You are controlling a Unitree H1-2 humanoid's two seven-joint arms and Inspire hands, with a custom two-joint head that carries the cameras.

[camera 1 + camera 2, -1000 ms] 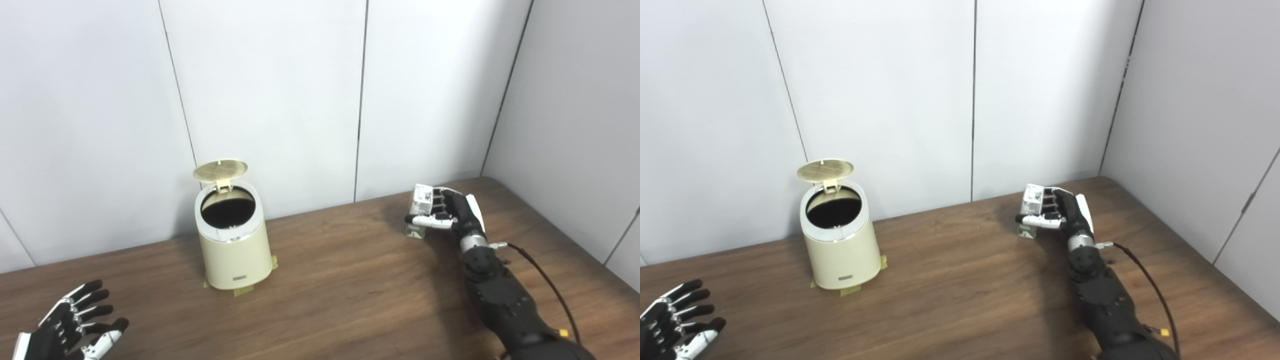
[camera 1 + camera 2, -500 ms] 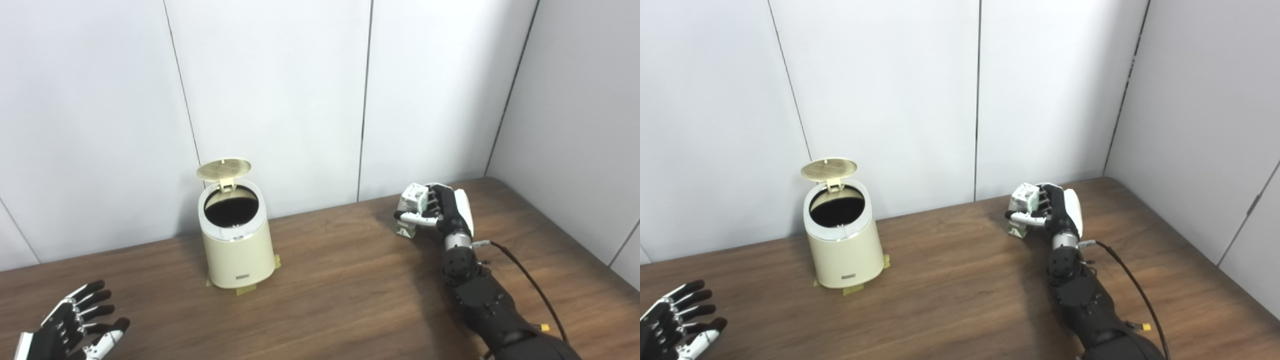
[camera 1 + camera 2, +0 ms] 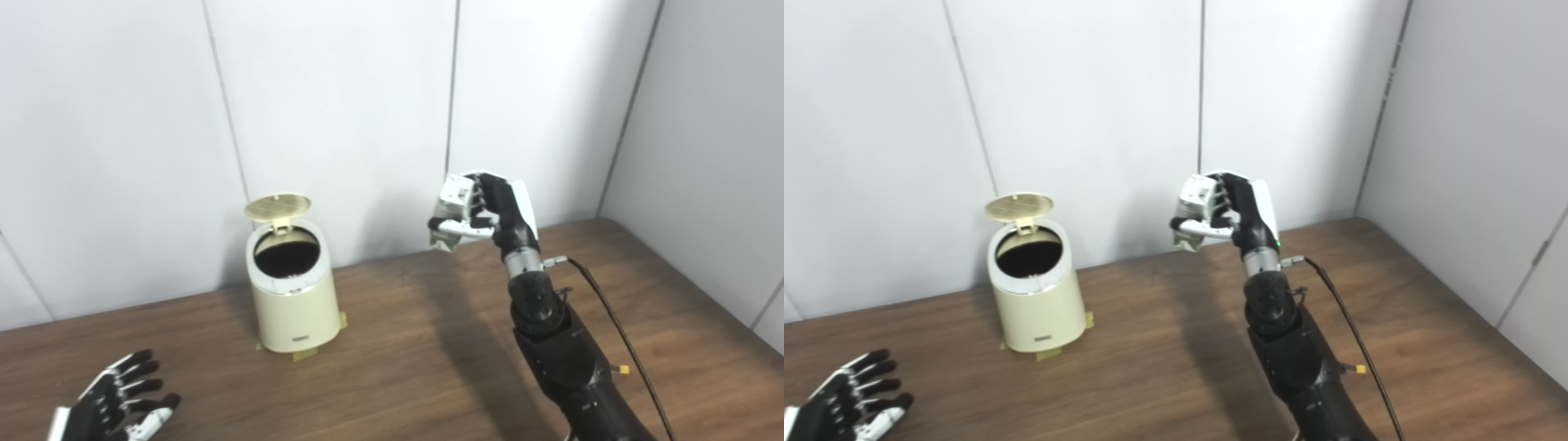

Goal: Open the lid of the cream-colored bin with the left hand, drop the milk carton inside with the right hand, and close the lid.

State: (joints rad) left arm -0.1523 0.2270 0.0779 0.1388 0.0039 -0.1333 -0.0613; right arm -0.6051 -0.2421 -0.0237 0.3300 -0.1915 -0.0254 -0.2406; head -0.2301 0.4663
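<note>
While lid [image 3: 277,206] up: right hand [image 3: 490,211] fingers [image 3: 468,229] around raised milk carton [image 3: 1193,211]; left hand [image 3: 119,404] fingers spread, empty.

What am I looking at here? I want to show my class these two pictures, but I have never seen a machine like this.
This is a humanoid robot with two arms, each ending in a mechanical hand. Both pictures come from two cameras side by side on its head, so they show one scene from slightly different spots. On the brown table stands a cream-colored bin near the wall, its round lid tipped up so the dark inside shows. The right hand is raised above the table, to the right of the bin, and grips a small milk carton. The left hand waits at the lower left, fingers spread, holding nothing.
</note>
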